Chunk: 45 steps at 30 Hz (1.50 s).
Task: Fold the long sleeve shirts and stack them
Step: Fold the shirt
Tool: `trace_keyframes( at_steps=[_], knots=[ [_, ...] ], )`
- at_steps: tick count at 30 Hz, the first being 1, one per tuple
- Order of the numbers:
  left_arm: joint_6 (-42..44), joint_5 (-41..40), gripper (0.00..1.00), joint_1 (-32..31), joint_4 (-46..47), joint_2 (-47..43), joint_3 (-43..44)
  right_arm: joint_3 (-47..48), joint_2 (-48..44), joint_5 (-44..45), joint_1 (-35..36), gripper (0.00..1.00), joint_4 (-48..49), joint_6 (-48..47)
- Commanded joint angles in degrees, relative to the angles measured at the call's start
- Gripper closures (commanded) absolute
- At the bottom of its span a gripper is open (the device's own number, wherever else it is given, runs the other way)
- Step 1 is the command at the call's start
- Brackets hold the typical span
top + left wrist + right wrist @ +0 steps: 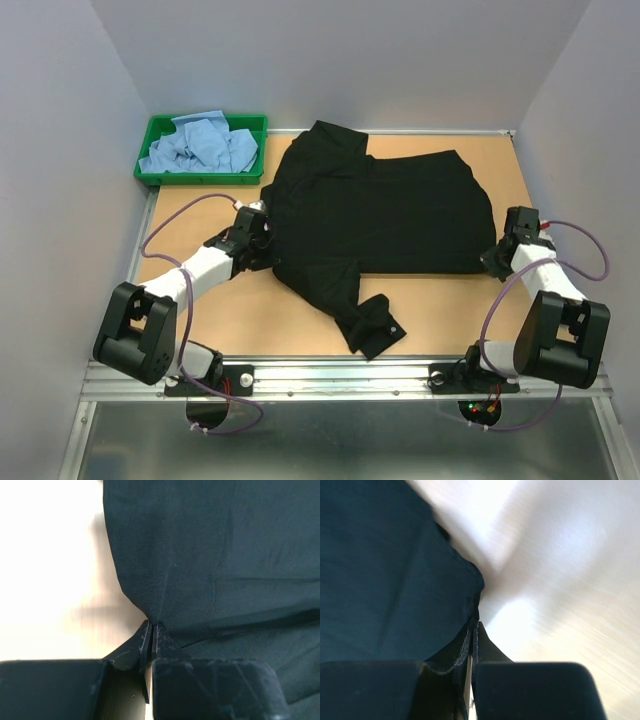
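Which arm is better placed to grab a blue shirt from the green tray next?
Left, probably. The green tray sits at the far left corner, on the side of the left pincer; the right pincer is across the table. Both pinch the black shirt.

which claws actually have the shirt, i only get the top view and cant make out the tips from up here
Observer: The left wrist view shows the left claw shut on the shirt, with the cloth drawn to a peak at its tips.
Operator: and the right one
Observer: The right claw is shut too, pinching the shirt's very edge, with bare table right beside it.
Operator: any buttons or collar near either grip
Observer: None in either wrist view, only plain black cloth.
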Motion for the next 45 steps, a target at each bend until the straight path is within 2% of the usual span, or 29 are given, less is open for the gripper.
trace_keyframes(
  at_steps=[1,12,17,26,33,35,36,38,39,42,44,45],
  knots=[
    [3.39,-3.67,1.0,1.44,-3.26,-2.22,5.01,8.17,-1.16,3.92,-0.18,0.99,0.46,-2.49],
    [6.12,-2.0,1.0,4.08,-4.5,3.22,11.34,20.83,8.77,0.41,-0.18,0.99,0.46,-3.2],
    [5.59,1.33,1.0,4.17,-3.36,5.96,12.92,25.4,15.09,-1.87,-0.1,0.98,0.81,-4.87],
    [4.97,2.13,1.0,4.17,-3.09,8.42,12.84,29.54,20.9,-1.88,0.52,0.94,0.99,-7.5],
    [4.27,2.39,0.96,4.26,-0.9,10.62,12.58,32.35,25.38,-2.23,1.4,0.89,1.25,-9.09],
    [4.09,2.39,0.9,4.26,-0.19,11.76,13.01,33.23,27.14,-2.06,1.4,0.88,1.34,-9.17],
    [4.09,2.48,0.84,4.26,0.07,12.72,13.28,33.58,27.58,-1.8,1.4,0.86,1.43,-9.09],
    [3.92,2.74,0.78,4.26,0.16,13.34,14.24,34.63,28.99,-1.79,1.4,0.8,1.6,-9.43],
    [3.92,2.66,0.68,4.26,0.16,13.69,14.51,35.07,29.34,-1.88,1.4,0.75,1.6,-10.13],
    [3.66,1.96,0.54,4.26,0.07,13.17,15.99,36.65,30.05,-1.97,1.4,0.63,1.69,-11.37],
    [3.57,1.52,0.49,4.35,0.16,12.73,16.61,37.45,29.87,-2.67,1.49,0.56,1.69,-12.16],
    [3.57,1.08,0.41,4.35,0.25,12.03,17.31,38.06,29.18,-3.11,1.66,0.48,1.69,-12.95]
  ],
)
